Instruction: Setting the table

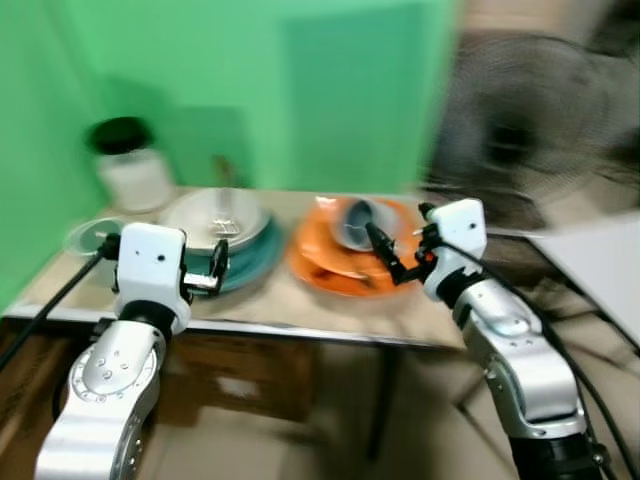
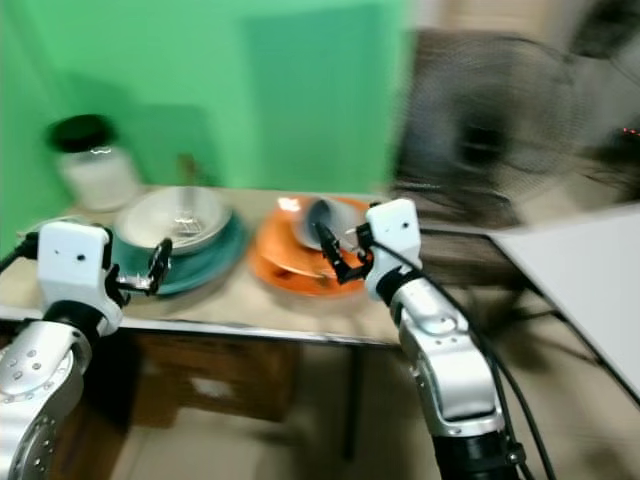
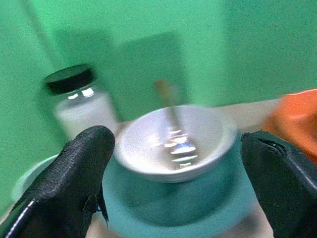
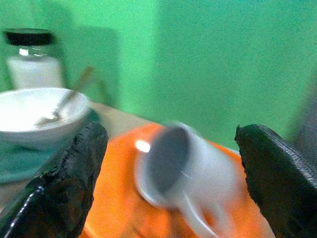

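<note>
Mug [image 4: 185, 161]: one, grey-white, lying tipped on its side on the orange plate, mouth and handle toward the right tool; seen between that tool's two fingers, not touching either.
Orange plate [image 1: 335, 262]: on the worktop just ahead of the right tool; whether it is one plate or a stack of several is too blurred to tell.
White bowl [image 3: 173, 144]: one, sitting on the teal plate, straight ahead of the left tool and between its fingers, untouched.
Utensil [image 3: 171, 111]: one, metal, leaning in the white bowl with its handle up over the far rim; spoon or fork cannot be told through the blur.
Teal plate [image 3: 148, 208]: one, under the bowl; its near edge lies just beyond the left tool.
Jar [image 1: 130, 165]: one, black lid, white contents, standing behind the bowl and to the left tool's far left.
Small pale dish [image 1: 90, 235]: one, left of the teal plate, partly hidden by the left arm.
Left tool [image 1: 215, 268]: fingers spread wide, holding nothing, higher than the teal plate's near rim.
Right tool [image 1: 390, 255]: fingers spread wide, empty, hovering at the orange plate's near edge.
Worktop [image 1: 300, 310]: one, pale, against a green wall.
Fan [image 1: 530, 120]: one, dark, heavily blurred, beyond the right tool.
</note>
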Controlling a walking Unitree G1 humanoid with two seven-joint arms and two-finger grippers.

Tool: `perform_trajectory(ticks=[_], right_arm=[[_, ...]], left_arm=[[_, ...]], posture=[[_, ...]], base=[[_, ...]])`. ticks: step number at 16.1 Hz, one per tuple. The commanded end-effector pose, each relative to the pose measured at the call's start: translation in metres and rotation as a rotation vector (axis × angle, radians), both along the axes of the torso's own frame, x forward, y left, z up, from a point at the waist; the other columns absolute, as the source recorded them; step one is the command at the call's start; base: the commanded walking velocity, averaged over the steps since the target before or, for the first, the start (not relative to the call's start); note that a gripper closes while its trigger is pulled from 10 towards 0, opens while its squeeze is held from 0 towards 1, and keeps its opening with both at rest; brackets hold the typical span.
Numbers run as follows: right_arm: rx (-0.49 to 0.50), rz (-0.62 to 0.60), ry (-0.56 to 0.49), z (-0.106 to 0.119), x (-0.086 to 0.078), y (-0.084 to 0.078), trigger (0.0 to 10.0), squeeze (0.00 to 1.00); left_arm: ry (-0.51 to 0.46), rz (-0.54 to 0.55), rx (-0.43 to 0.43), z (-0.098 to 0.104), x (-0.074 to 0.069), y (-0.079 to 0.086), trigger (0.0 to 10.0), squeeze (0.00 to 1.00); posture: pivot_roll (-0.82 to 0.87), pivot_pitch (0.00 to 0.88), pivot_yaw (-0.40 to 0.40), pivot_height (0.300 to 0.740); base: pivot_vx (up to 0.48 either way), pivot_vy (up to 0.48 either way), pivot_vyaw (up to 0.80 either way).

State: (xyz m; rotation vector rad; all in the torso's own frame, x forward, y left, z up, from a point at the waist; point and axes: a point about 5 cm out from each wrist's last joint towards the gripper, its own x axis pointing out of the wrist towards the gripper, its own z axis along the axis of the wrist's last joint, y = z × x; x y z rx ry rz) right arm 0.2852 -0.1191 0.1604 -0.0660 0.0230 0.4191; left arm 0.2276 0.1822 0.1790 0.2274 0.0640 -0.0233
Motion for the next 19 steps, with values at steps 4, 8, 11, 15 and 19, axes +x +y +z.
perform_trajectory(ticks=[4, 8, 11, 15, 19], right_arm=[[-0.05, 0.07, 0.005, 0.008, 0.012, -0.004, 10.0, 0.0], [-0.138, 0.077, -0.014, 0.021, 0.031, -0.018, 10.0, 0.93], [-0.214, 0.076, -0.006, 0.025, 0.039, -0.032, 10.0, 1.0], [-0.334, 0.09, 0.015, 0.027, 0.049, -0.045, 10.0, 1.0], [-0.368, 0.151, 0.052, 0.036, 0.042, -0.047, 10.0, 1.0]], left_arm=[[0.015, -0.111, -0.02, 0.001, 0.01, -0.008, 10.0, 0.0], [0.074, -0.322, 0.005, 0.0, 0.017, -0.022, 10.0, 0.0], [0.055, -0.377, 0.023, 0.002, 0.026, -0.025, 10.0, 0.0], [0.074, -0.528, 0.035, 0.002, 0.031, -0.032, 10.0, 0.0], [0.092, -0.558, 0.043, -0.002, 0.031, -0.031, 10.0, 0.0]], posture=[[-0.04, 0.0, 0.04, 0.74], [-0.07, 0.0, 0.047, 0.74], [-0.09, 0.0, 0.038, 0.74], [-0.12, 0.0, 0.036, 0.74], [-0.15, 0.0, 0.023, 0.74]], base=[[0.0, 0.0, 0.0], [0.0, 0.0, 0.0], [0.0, 0.0, 0.0], [0.0, 0.0, 0.0], [0.0, 0.0, 0.0]])
